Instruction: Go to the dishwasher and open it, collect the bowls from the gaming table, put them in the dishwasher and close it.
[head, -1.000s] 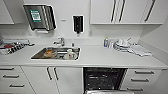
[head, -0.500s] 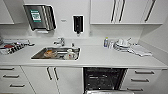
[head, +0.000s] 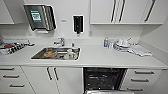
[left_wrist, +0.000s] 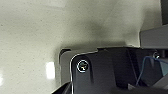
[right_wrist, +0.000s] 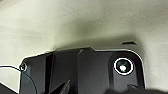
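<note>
Dishwasher: under the counter, right of the sink, door dropped open, dark racks showing. Scene unchanged over the last second; camera steady. Opening step reads as done; bowls and gaming table absent from the scene here. Wall dispenser: green label, writing unreadable. Black dispenser: no legible mark. Grippers: finger state cannot be told; wrist views face speckled floor.

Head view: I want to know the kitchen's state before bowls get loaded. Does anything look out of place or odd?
The dishwasher stands open, its dark racks exposed under the counter. Dishes sit in the sink, and a cloth lies crumpled beside stacked crockery. Nothing looks spilled or damaged.
</note>
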